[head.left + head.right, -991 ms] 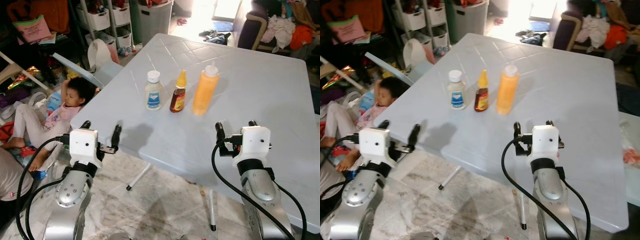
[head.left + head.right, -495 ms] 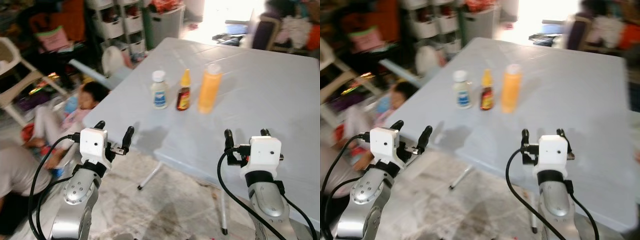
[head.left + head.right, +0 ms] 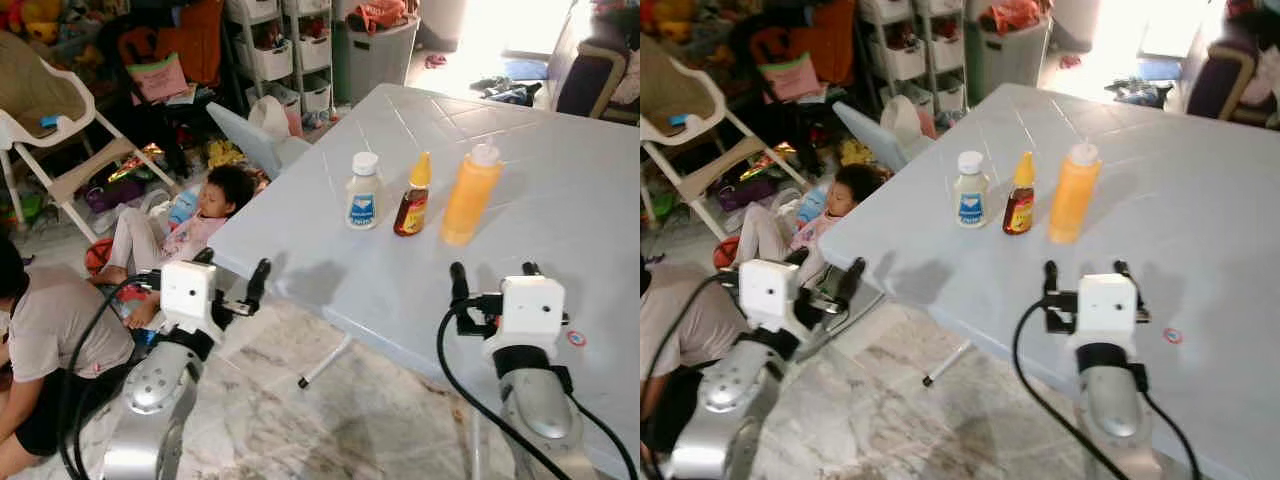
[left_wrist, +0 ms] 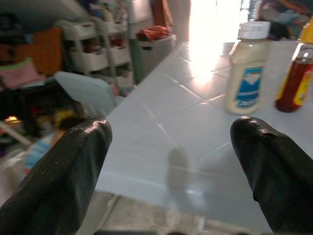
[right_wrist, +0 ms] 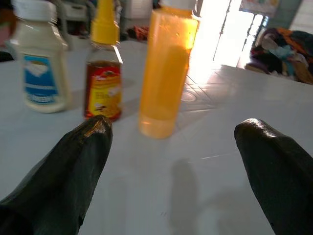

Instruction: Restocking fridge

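- Bottles, three, all upright on the pale desk (image 3: pixel 560 180), long axes vertical, caps up, in a row ahead of both sets of fingers.
- White mayo bottle (image 3: pixel 363 190) nearest the left gripper's side, brown sauce bottle (image 3: pixel 412 195) with yellow cap in the middle, orange squeeze bottle (image 3: pixel 468 195) nearest the right gripper's side; close together, not touching.
- Right gripper (image 3: pixel 491 278) held over the desk, arm reaching forward, fingers apart and empty; orange squeeze bottle lies ahead between them in the right wrist view, well apart.
- Left gripper (image 3: pixel 232 272) just off the desk's near corner, over the floor, arm forward, fingers apart and empty; mayo bottle ahead, toward its right finger.
- Child (image 3: pixel 190 215) lying on the floor beyond the left gripper; another person (image 3: pixel 45 330) sitting beside that arm.
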`<state>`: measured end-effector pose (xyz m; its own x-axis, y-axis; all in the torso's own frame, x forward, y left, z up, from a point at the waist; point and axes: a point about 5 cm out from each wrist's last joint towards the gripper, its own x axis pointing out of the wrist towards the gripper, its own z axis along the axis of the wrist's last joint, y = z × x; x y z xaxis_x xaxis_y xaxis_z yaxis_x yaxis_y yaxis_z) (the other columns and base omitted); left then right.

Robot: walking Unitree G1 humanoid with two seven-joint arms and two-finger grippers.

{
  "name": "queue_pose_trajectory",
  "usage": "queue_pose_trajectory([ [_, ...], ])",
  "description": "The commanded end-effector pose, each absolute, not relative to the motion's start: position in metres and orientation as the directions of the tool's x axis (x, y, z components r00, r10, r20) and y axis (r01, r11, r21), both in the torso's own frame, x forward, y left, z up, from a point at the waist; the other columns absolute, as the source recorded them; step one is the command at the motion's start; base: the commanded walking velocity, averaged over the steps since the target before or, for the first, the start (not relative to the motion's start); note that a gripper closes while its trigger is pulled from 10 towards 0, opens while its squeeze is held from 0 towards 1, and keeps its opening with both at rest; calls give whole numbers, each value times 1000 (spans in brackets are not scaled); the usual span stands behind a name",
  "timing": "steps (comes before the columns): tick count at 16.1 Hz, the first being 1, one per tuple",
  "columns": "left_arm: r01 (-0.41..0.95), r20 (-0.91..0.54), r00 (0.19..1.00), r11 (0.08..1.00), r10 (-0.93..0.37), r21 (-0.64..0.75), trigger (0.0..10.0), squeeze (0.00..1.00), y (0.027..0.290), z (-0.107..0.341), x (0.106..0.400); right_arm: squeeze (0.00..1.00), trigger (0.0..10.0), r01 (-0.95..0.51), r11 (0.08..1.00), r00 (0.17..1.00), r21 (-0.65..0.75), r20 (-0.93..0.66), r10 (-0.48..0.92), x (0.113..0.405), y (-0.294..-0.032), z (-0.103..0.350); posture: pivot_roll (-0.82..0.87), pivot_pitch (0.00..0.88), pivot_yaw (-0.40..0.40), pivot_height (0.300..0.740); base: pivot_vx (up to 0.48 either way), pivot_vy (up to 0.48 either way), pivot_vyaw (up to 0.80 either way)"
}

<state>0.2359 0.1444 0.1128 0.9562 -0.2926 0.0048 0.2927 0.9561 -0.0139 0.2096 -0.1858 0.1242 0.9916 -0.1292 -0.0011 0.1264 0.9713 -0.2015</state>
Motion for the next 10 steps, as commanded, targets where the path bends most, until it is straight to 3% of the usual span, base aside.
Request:
queue_pose_trajectory([
  [1, 289, 20, 957, 957, -289, 2, 10000, 0, 147, 118, 237, 0, 10000, 113, 976, 994, -186, 17, -112, 211, -183, 130, -97, 0, 69, 740, 326, 0, 0],
  [3, 293, 21, 956, 956, -293, -2, 10000, 0, 145, 118, 237, 0, 10000, 108, 979, 994, -173, 7, -108, 212, -182, 129, -99, 0, 65, 740, 336, 0, 0],
  [10, 296, 18, 955, 955, -295, -17, 10000, 0, 143, 117, 237, 0, 10000, 96, 980, 995, -174, -1, -98, 213, -183, 129, -102, 0, 58, 740, 304, 0, -800],
])
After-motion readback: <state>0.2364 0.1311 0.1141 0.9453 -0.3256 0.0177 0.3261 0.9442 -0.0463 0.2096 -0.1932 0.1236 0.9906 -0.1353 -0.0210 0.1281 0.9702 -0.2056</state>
